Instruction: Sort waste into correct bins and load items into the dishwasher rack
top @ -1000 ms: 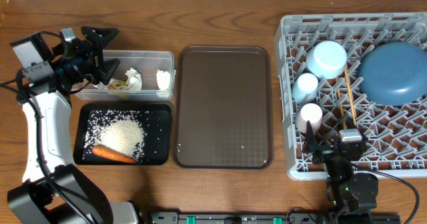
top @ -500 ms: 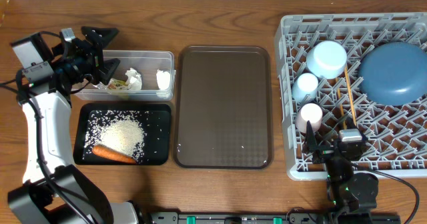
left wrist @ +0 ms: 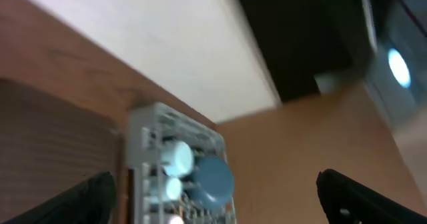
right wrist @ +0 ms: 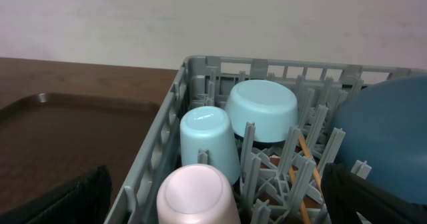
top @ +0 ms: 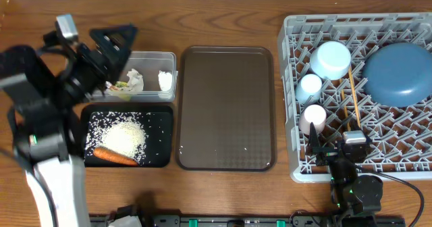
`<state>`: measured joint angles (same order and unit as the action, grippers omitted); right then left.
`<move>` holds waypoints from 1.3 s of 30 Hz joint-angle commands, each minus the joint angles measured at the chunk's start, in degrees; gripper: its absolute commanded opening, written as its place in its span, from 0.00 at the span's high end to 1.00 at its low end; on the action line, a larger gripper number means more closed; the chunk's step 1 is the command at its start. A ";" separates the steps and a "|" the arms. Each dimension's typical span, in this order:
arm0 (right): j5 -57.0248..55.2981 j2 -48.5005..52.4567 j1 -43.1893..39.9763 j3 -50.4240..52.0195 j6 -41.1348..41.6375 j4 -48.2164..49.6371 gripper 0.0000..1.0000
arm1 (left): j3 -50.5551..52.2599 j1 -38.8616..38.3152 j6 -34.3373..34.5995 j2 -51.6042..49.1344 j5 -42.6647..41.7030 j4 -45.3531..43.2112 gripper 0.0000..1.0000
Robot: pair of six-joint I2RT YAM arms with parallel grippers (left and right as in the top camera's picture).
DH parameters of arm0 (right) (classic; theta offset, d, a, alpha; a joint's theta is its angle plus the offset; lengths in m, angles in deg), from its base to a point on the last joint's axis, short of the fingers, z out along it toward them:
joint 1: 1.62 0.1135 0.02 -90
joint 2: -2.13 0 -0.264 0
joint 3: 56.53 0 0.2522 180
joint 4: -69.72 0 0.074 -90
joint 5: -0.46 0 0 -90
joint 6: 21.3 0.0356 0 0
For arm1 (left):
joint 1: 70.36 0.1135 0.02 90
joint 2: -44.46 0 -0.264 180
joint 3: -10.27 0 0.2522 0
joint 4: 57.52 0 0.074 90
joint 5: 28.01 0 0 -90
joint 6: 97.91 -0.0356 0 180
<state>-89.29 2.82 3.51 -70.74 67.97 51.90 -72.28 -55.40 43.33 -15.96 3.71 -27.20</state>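
Overhead, left fingers gape empty above clear tub, right fingers in front of pink cup.

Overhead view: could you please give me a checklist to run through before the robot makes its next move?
1. Plate, bowl, blue cup, pink cup, chopsticks in rack: ok.
2. Paper wads, wrapper in clear tub: ok.
3. Rice, carrot in black tray: ok.
4. Brown tray free of waste: tiny white specks on it, not ok.
5. Left and right jaws open, empty: ok.
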 commanded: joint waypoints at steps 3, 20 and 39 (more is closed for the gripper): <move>0.17 -0.39 -0.46 0.15 -1.07 -0.20 0.01 | 0.24 -8.61 -0.11 11.26 -0.66 0.11 0.02; 0.17 -0.39 -0.46 0.15 -1.07 -0.20 0.01 | 2.19 -23.19 -0.37 33.83 -0.63 0.11 0.02; 0.17 -0.39 -0.46 0.15 -1.07 -0.20 0.01 | 44.33 -23.19 -0.33 59.14 15.15 0.09 0.02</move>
<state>-89.29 2.80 3.53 -70.74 67.97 51.90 -31.65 -78.37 43.31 40.48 13.56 -26.83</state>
